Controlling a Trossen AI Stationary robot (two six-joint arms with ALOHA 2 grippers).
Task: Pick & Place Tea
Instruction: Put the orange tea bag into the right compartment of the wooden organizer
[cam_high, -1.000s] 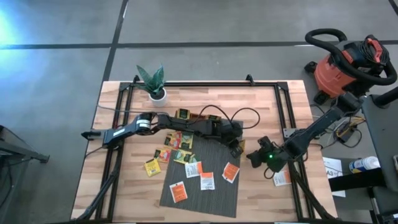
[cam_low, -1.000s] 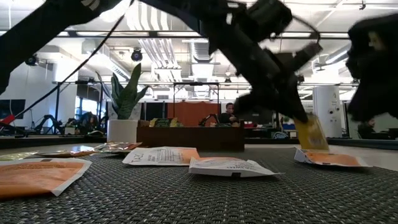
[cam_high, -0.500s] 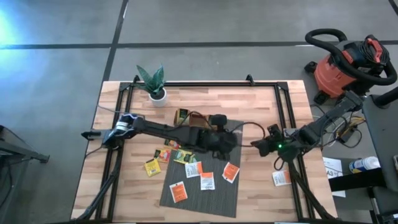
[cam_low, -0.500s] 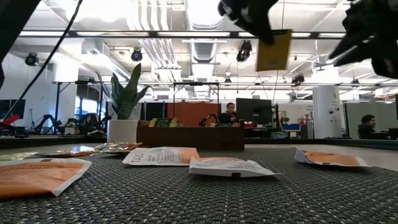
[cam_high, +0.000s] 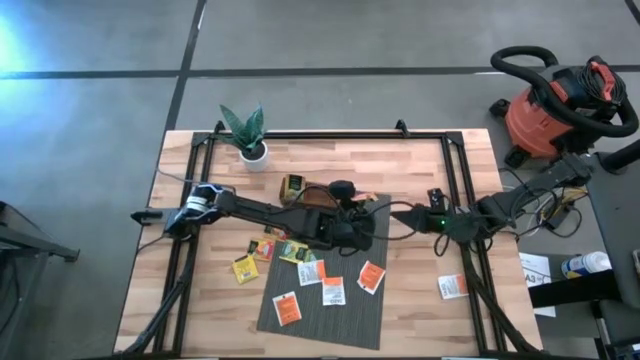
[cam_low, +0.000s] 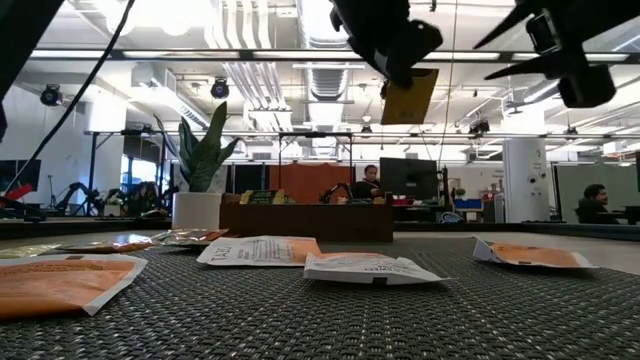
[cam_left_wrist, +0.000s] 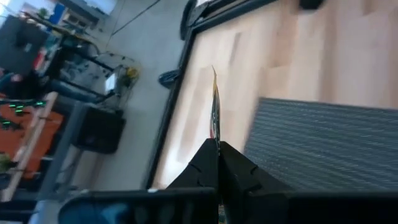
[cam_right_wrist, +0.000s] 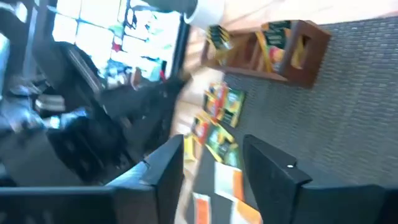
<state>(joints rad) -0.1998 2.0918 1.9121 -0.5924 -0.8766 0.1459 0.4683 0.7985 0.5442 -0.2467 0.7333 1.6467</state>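
a: high view: four white-and-orange sachets (cam_high: 371, 276) lie on the grey mat (cam_high: 352, 318); their print is too small to read.

b: the left gripper (cam_low: 400, 72) is clamped on a yellow sachet (cam_low: 409, 97) above the mat; the right gripper (cam_high: 401, 214) stands open, empty.

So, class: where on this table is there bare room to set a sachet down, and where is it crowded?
Bare wood lies between the plant and the far right corner. Crowded: the grey mat and the sachets on its left.
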